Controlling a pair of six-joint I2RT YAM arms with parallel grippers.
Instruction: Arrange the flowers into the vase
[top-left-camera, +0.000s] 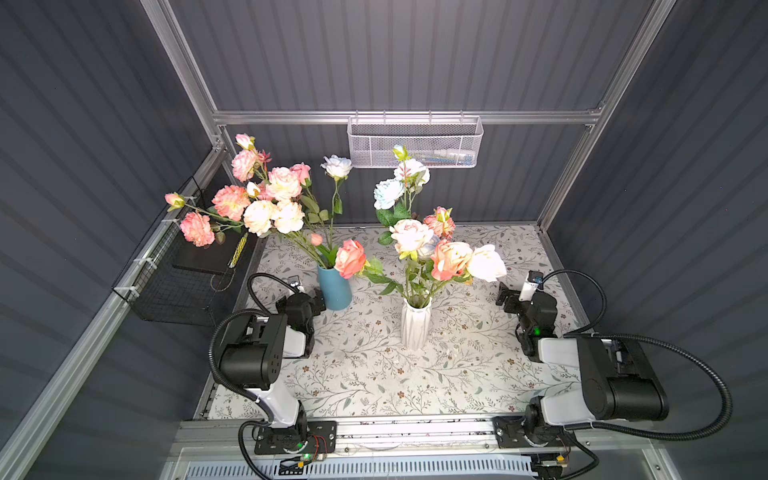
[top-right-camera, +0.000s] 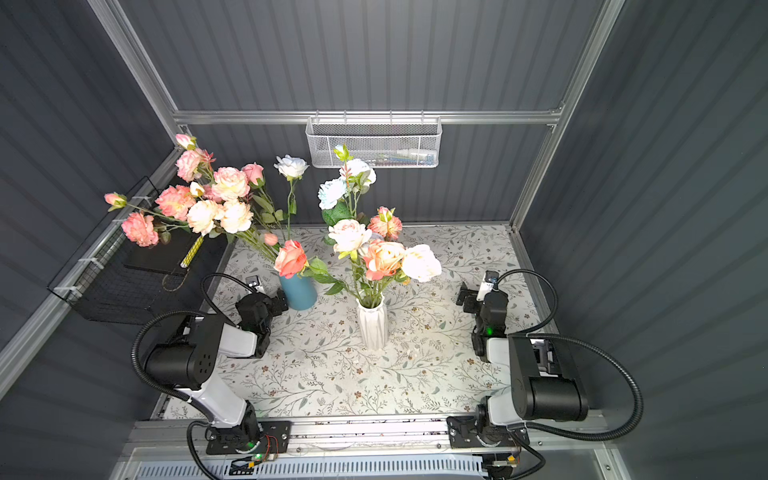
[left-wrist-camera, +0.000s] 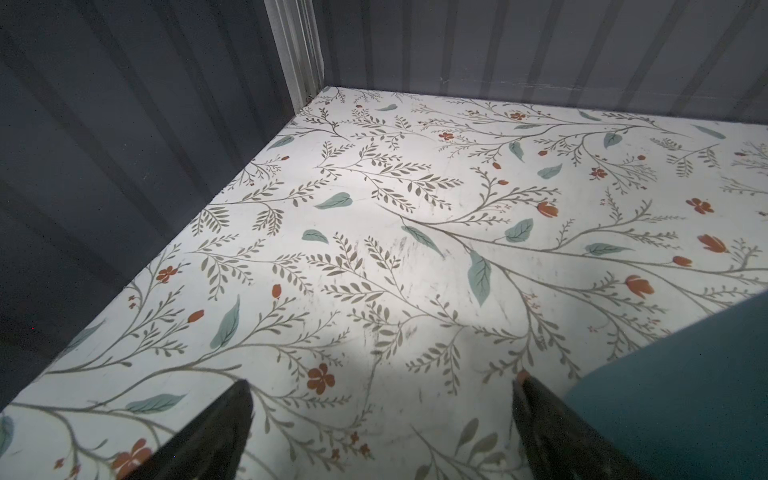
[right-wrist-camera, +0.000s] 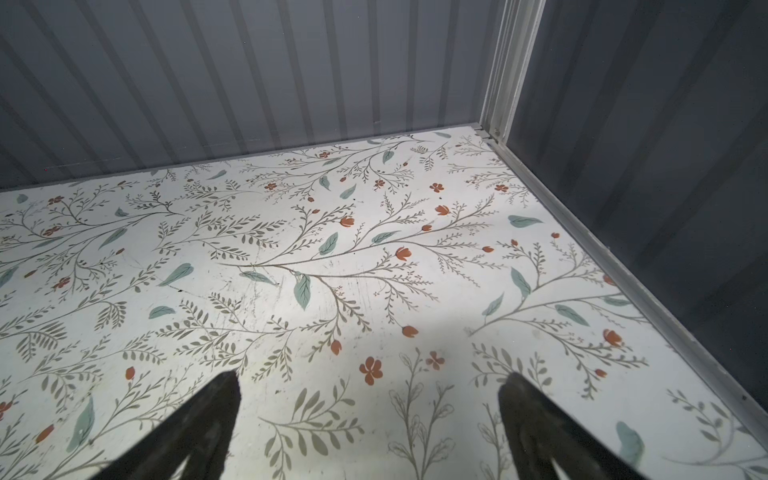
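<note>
Several flowers (top-left-camera: 270, 208) (top-right-camera: 216, 208) with pink, peach and cream blooms stand in a blue vase (top-left-camera: 334, 289) (top-right-camera: 298, 293) at the back left. A white ribbed vase (top-left-camera: 415, 326) (top-right-camera: 372, 328) at mid-table holds more flowers (top-left-camera: 449, 257) (top-right-camera: 382, 255), with pale-blue ones at the back. My left gripper (top-left-camera: 305, 299) (top-right-camera: 266, 299) (left-wrist-camera: 382, 382) sits low just left of the blue vase (left-wrist-camera: 685, 395), open and empty. My right gripper (top-left-camera: 515, 297) (top-right-camera: 476, 299) (right-wrist-camera: 373, 376) hovers near the right edge, open, with only cloth between its fingers.
A printed floral tablecloth (top-left-camera: 374, 374) covers the table. A black wire basket (top-left-camera: 174, 282) hangs on the left wall and a white mesh basket (top-left-camera: 415, 143) on the back rail. Grey walls close in the back and both sides.
</note>
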